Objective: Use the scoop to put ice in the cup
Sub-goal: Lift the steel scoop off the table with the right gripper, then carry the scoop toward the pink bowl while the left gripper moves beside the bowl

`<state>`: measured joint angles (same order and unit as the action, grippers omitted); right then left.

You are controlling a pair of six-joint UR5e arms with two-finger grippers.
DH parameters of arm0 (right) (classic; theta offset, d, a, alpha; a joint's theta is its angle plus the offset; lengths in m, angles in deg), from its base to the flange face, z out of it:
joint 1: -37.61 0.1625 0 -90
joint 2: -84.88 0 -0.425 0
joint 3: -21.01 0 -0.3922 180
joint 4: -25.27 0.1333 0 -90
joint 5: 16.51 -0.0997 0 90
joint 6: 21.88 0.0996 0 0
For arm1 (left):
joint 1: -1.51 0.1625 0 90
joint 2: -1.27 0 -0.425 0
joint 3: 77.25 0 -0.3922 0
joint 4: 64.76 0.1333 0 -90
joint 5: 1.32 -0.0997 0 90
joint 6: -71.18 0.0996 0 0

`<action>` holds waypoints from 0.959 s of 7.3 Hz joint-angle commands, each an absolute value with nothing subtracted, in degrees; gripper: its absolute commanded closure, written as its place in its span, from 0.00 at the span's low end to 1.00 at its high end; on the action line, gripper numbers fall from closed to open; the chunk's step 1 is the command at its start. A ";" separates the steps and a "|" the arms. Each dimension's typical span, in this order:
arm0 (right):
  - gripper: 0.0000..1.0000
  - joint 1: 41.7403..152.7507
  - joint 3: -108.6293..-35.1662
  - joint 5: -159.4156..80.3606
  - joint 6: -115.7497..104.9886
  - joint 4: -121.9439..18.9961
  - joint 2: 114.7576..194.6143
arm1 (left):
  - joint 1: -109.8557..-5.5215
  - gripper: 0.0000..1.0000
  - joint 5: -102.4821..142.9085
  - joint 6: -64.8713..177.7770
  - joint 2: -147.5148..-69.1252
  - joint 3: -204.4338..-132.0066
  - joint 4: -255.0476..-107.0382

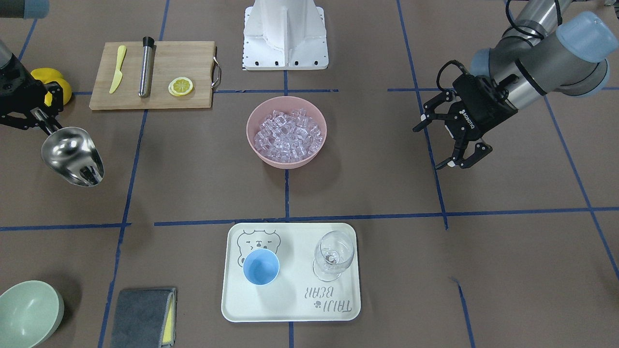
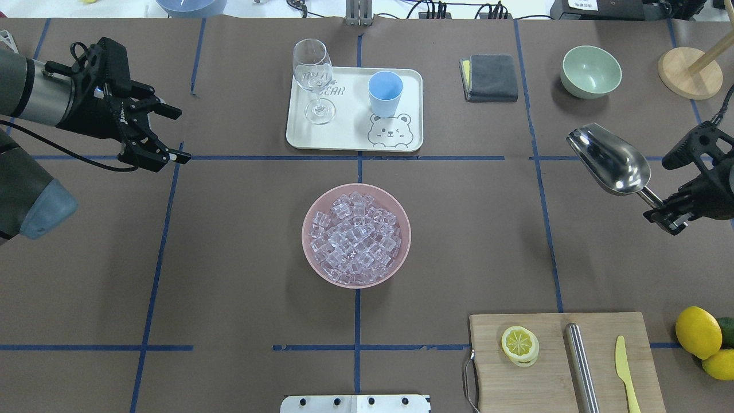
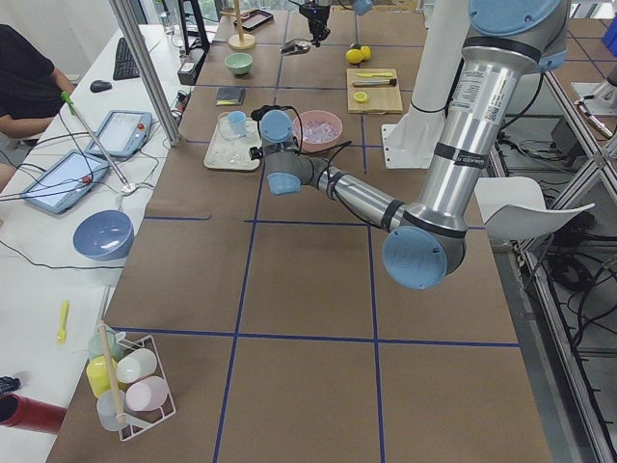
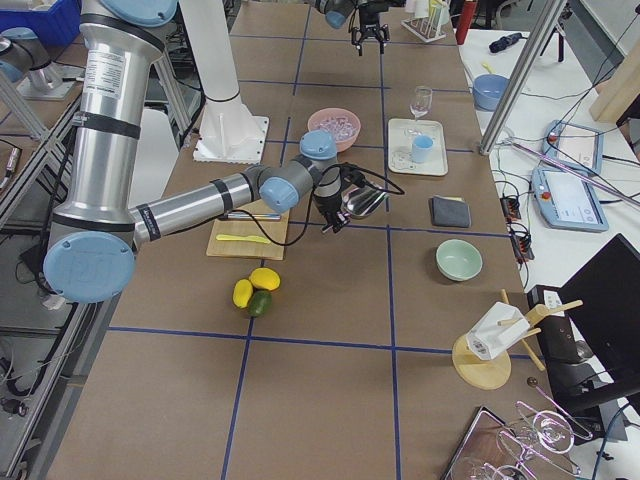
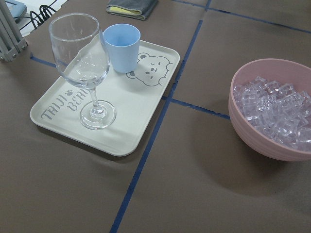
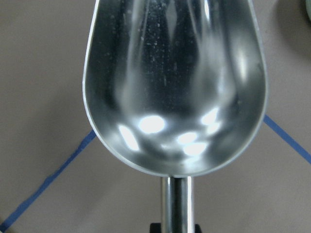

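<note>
Steel handle sits clamped in my right gripper (image 2: pixel 665 215), jaws closed on it; the scoop (image 2: pixel 612 160) runs out ahead of them, forward and inward, trough up and empty. Sideways inward from those jaws, well apart, the ice (image 2: pixel 355 238) fills the pink bowl (image 2: pixel 305 241); the cup (image 2: pixel 384 92) stands farther forward. My left gripper (image 2: pixel 179 135) hangs beyond the bowl, its 2 jaws spread, empty.

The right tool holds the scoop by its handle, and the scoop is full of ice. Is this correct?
No. The right tool holds the scoop by its handle, but the scoop is empty; the right wrist-mounted view shows this.
</note>
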<state>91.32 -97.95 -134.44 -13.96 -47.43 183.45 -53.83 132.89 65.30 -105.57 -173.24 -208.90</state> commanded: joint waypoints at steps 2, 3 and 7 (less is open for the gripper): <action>1.00 91.22 -99.57 -130.60 -23.76 -71.33 169.38 | -53.34 0.00 133.15 65.82 -105.60 -173.14 -208.73; 1.00 91.75 -99.75 -130.67 -27.73 -78.45 164.03 | -50.29 0.00 132.72 66.17 -105.69 -172.97 -208.73; 1.00 87.65 -104.23 -130.68 -34.80 -93.94 156.95 | -36.84 0.01 124.84 66.17 -108.57 -170.17 -208.73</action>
<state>90.09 -102.79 -130.72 -33.98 -88.82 158.10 -40.91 128.45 66.17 -107.02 -171.60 -208.73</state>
